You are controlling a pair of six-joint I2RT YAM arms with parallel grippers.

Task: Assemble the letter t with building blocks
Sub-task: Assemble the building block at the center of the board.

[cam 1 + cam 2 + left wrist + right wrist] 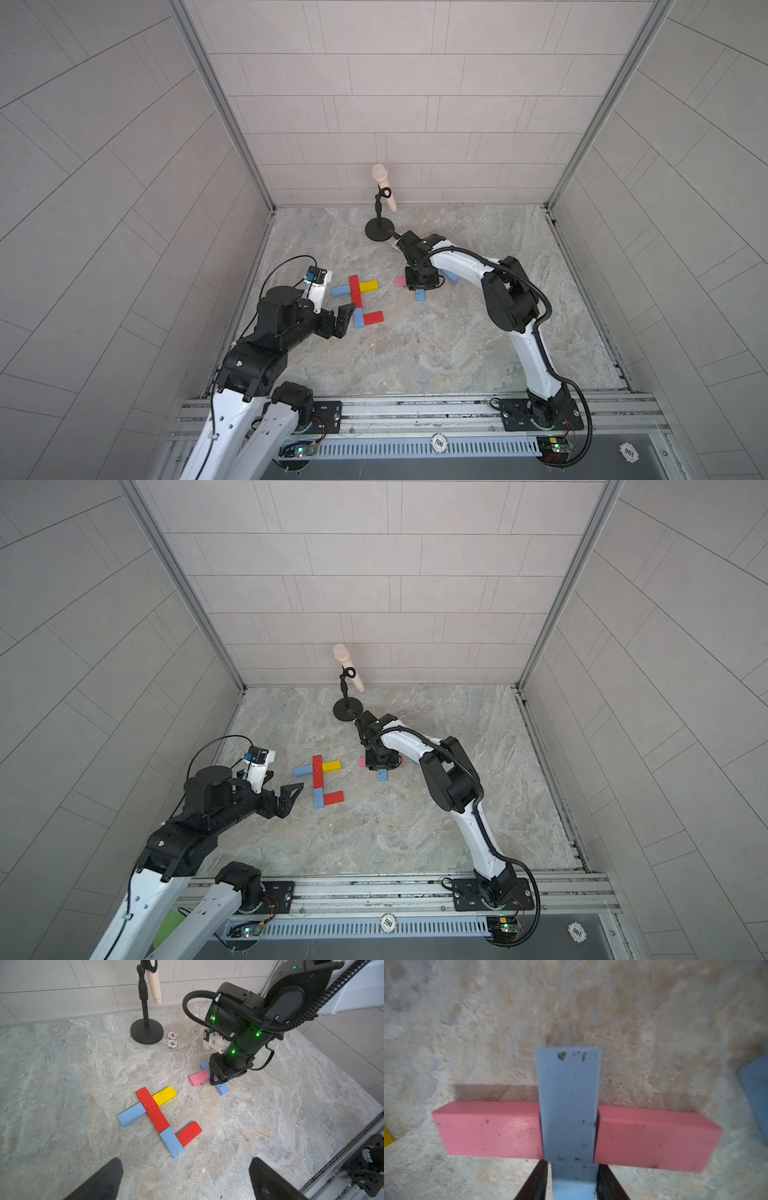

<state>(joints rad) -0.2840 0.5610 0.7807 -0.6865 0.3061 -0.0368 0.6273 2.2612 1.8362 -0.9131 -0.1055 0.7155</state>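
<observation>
— Six blocks (356, 297) lie joined just left of centre in both top views. Two red and a light blue form a line, a blue and a yellow one (369, 285) branch sideways, and a red sits at the lower end.
— And the right gripper (572, 1164)?
— Right of that figure, its fingers pinch a light blue block (569, 1105) by the long sides. A pink block (488, 1130) shows on either side.
— One pink piece or two?
— Two.
— The left gripper (344, 321)?
— Spread wide, holding nothing, at the figure's lower left.
— Farther out?
— A microphone stand (379, 228) by the back wall, with two poker chips (172, 1040) beside its base.
</observation>
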